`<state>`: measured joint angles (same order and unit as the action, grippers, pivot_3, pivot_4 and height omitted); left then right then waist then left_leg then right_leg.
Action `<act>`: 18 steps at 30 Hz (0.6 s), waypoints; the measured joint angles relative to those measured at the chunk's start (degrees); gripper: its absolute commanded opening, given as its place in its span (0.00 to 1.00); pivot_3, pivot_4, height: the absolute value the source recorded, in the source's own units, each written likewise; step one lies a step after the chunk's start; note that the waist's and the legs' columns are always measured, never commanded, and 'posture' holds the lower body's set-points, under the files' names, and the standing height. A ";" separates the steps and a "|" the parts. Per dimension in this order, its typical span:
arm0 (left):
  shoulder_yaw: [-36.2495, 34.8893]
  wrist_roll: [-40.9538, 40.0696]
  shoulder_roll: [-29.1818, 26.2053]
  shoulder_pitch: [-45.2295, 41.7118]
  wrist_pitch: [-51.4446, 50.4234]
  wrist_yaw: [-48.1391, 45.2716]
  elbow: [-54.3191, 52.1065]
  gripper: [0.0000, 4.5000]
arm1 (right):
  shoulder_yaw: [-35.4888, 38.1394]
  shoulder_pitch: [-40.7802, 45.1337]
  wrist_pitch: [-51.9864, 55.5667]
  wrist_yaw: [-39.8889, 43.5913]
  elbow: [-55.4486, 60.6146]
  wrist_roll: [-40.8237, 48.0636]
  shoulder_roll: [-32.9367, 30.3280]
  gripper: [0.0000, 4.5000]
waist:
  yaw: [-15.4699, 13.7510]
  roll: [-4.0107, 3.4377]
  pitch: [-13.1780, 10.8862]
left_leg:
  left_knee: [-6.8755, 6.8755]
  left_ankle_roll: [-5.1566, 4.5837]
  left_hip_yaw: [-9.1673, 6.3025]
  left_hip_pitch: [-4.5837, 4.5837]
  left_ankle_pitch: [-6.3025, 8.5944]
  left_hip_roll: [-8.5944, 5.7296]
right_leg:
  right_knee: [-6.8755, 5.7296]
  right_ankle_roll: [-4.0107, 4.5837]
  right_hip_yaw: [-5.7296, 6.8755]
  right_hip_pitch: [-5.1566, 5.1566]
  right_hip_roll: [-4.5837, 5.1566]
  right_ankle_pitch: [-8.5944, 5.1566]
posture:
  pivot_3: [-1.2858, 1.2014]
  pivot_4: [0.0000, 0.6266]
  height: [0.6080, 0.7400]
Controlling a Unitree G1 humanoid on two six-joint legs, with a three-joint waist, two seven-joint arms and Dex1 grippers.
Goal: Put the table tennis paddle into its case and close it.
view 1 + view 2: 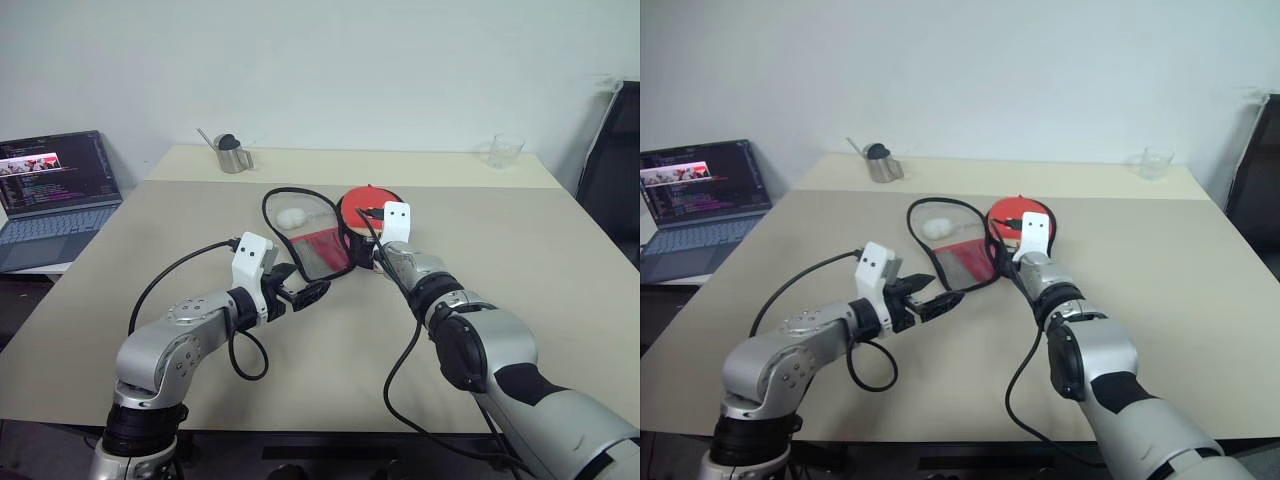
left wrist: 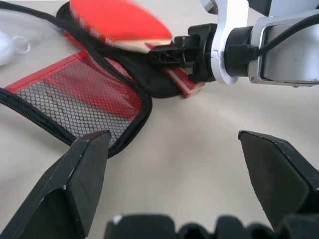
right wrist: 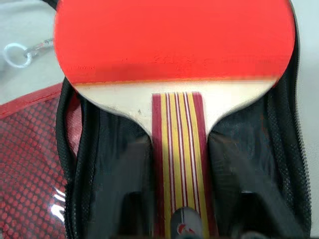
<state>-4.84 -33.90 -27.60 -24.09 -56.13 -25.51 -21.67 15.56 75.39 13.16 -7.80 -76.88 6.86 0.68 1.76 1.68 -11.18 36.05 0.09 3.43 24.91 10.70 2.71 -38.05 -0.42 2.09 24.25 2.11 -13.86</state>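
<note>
The case (image 1: 300, 238) lies unzipped and spread open on the table, its see-through and red mesh flap (image 2: 75, 94) folded out to the left. The table tennis paddle (image 1: 368, 203) rests red face up on the case's black right half, and its striped wooden handle (image 3: 178, 164) points back toward me. My right gripper (image 1: 363, 240) is at that handle, which runs straight up the middle of the right wrist view. My left gripper (image 1: 300, 290) hovers open and empty just in front of the flap's near edge, clear of it. A white ball (image 1: 291, 216) shows under the clear flap.
The pale table (image 1: 520, 270) carries a metal cup (image 1: 233, 153) at the back left and a glass (image 1: 506, 150) at the back right. An open laptop (image 1: 55, 190) sits on a lower surface to the left. A black chair (image 1: 615, 170) stands at the right edge.
</note>
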 measured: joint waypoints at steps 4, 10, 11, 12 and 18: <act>0.00 -0.01 0.11 0.00 -0.09 0.08 -0.05 1.00 | 0.03 0.00 -0.12 -0.02 0.00 -0.20 0.00 0.98 | 0.00 0.00 0.00 | 0.01 0.00 0.00 -0.03 0.00 0.00 | 0.00 0.00 0.00 -0.03 0.00 0.00 | 0.52 0.24 1.00; 0.09 -0.01 0.28 -0.01 -0.10 0.07 -0.05 1.00 | 0.11 0.02 -0.10 0.12 0.00 -0.47 -0.08 0.99 | 0.00 0.00 0.00 | 0.01 0.00 0.00 -0.03 0.00 0.00 | 0.00 0.00 0.00 -0.04 0.00 0.00 | 0.52 0.24 1.00; 0.15 -0.01 0.32 -0.01 -0.10 0.06 -0.05 1.00 | 0.11 0.05 -0.04 0.32 0.00 -0.46 -0.20 0.99 | 0.00 0.00 0.00 | 0.01 0.00 0.00 -0.03 0.00 0.00 | 0.00 0.00 0.00 -0.04 0.00 0.00 | 0.52 0.24 1.00; 0.20 -0.01 0.33 -0.01 -0.10 0.05 -0.05 1.00 | 0.10 0.13 0.02 0.49 0.01 -0.46 -0.33 0.99 | 0.00 0.00 0.00 | 0.01 0.00 0.00 -0.03 0.00 0.00 | 0.00 0.00 0.00 -0.04 0.00 0.00 | 0.52 0.24 1.00; 0.96 0.07 0.74 -0.28 0.27 -0.18 0.02 1.00 | -0.06 0.56 2.61 2.39 1.26 -0.46 -2.15 0.99 | -0.02 0.00 0.00 | 0.01 0.00 0.00 -0.03 0.00 -0.01 | 0.00 0.00 0.00 -0.04 0.00 0.00 | 0.52 0.24 1.00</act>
<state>-3.88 -33.82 -26.86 -24.37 -55.86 -25.70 -21.65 15.50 75.95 15.77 -5.40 -75.62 6.40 -1.47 1.75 1.68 -11.18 36.06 0.09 3.43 24.88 10.70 2.70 -38.05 -0.42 2.09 24.20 2.12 -13.86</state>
